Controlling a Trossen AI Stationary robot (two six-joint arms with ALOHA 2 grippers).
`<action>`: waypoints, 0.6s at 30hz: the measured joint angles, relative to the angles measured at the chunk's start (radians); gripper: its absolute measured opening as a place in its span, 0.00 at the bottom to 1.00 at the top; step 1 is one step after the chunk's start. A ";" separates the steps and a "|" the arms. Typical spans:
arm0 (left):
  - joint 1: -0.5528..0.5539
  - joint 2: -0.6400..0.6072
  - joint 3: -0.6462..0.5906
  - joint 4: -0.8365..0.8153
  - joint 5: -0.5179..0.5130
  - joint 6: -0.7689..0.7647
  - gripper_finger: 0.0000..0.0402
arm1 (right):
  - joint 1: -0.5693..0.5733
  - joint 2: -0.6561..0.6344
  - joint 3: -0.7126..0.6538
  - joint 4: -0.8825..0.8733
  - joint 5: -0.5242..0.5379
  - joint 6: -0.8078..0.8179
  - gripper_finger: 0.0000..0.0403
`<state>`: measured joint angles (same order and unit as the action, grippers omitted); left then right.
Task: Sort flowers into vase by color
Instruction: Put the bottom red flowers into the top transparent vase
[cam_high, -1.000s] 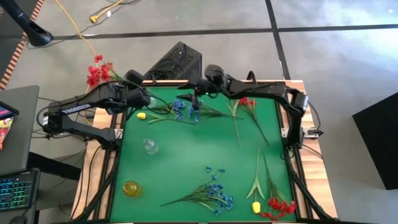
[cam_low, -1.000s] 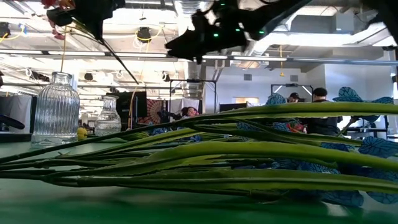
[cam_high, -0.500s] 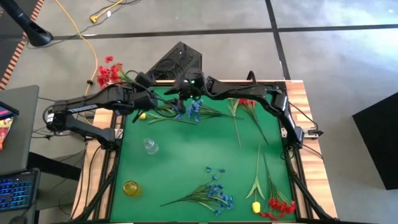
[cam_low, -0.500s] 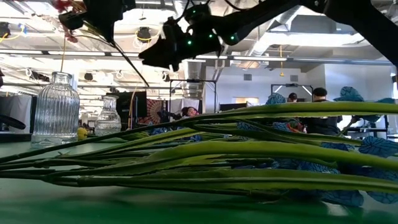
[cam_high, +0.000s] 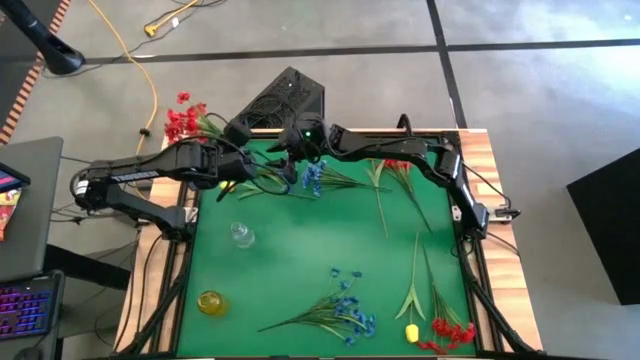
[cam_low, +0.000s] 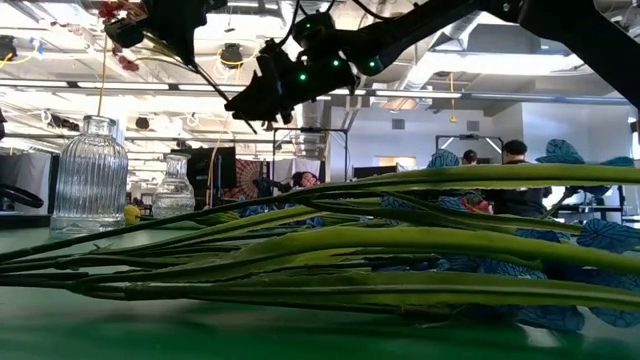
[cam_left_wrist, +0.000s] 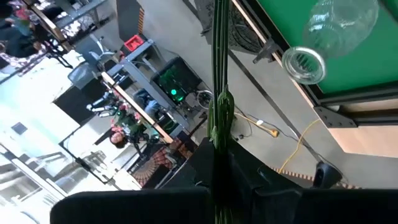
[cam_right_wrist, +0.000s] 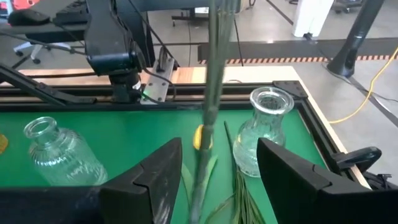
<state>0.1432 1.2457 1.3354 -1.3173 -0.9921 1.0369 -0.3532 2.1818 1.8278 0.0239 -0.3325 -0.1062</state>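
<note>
A red-blossomed flower is lifted over the table's far left corner; its blossoms (cam_high: 181, 118) (cam_low: 113, 10) stick out past the edge. Its green stem (cam_high: 262, 176) slants down toward the table. My left gripper (cam_high: 232, 160) (cam_left_wrist: 217, 169) is shut on that stem. My right gripper (cam_high: 287, 152) (cam_right_wrist: 214, 180) (cam_low: 245, 100) reaches along the far edge and is open. Its fingers (cam_right_wrist: 149, 180) stand on either side of the stem's lower part (cam_right_wrist: 208, 118), and I cannot tell whether they touch it. My left gripper pinches the red flower's stem (cam_left_wrist: 217, 140) between its two fingers, partway along its length. The stem runs on ahead from between the fingers. The flower is lifted clear of the table and tilted, blossoms high, lower end low.
A clear vase stands near the far left corner, with a yellow bud (cam_right_wrist: 199, 137) near it. Another clear vase (cam_high: 241, 235) and an amber one (cam_high: 211, 302) show on the left side. Blue sprays (cam_high: 312, 178) (cam_high: 345, 310), red stems (cam_high: 400, 170) (cam_high: 450, 330) and a yellow tulip (cam_high: 411, 330) lie on the mat.
My right gripper has moved toward the table's left along the far edge and down, until its fingers stand around the held stem. My left gripper has shifted slightly toward the right and tipped, carrying the red blossoms with it.
</note>
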 joint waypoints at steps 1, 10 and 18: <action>-0.001 0.000 0.000 0.000 -0.001 0.001 0.00 | -0.001 0.000 0.000 0.000 0.000 0.000 0.58; -0.006 0.000 0.000 -0.001 -0.008 -0.006 0.00 | -0.001 0.000 0.000 -0.026 0.000 0.000 0.40; -0.005 0.000 0.000 -0.001 0.069 -0.083 0.04 | 0.000 0.000 0.000 -0.041 -0.005 -0.014 0.12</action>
<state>0.1379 1.2453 1.3354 -1.3178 -0.9235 0.9544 -0.3534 2.1815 1.8278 -0.0172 -0.3376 -0.1202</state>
